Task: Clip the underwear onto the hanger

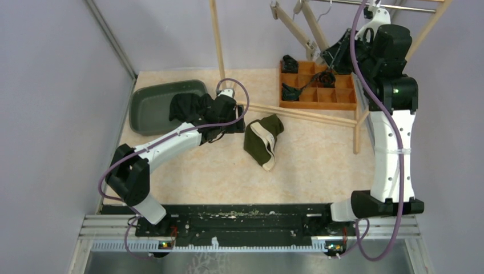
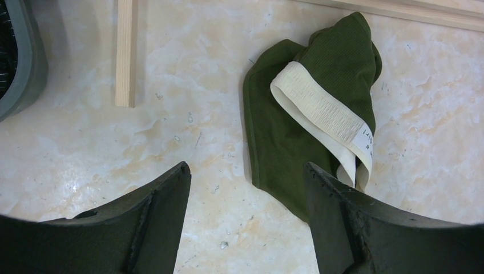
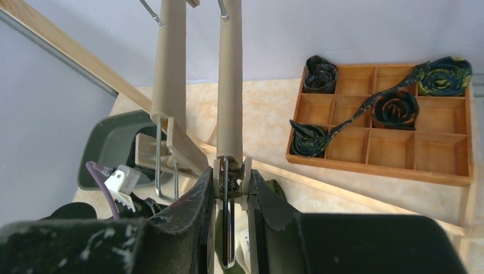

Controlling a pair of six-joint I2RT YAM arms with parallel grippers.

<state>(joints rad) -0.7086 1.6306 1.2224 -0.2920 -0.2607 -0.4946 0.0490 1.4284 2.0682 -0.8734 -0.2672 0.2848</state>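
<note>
The green underwear (image 1: 263,140) with a cream waistband lies crumpled on the table (image 1: 314,160), right of my left gripper (image 1: 228,117). In the left wrist view the underwear (image 2: 308,114) sits just ahead of the open left gripper (image 2: 245,177). Its lower edge reaches the right finger (image 2: 337,217), and nothing is between the jaws. My right gripper (image 1: 338,54) is raised at the back right among the wooden hangers (image 1: 297,25). In the right wrist view the right gripper (image 3: 231,173) is shut on the clip (image 3: 246,171) at the end of the nearer hanger (image 3: 230,85), pressing its two plates.
A second hanger (image 3: 170,63) with its own clip hangs just to the left. A grey tub (image 1: 157,103) holding dark clothes (image 1: 185,105) sits at the back left. A wooden tray (image 1: 342,100) of rolled ties stands at the back right. The rack's floor rail (image 1: 302,112) runs behind the underwear.
</note>
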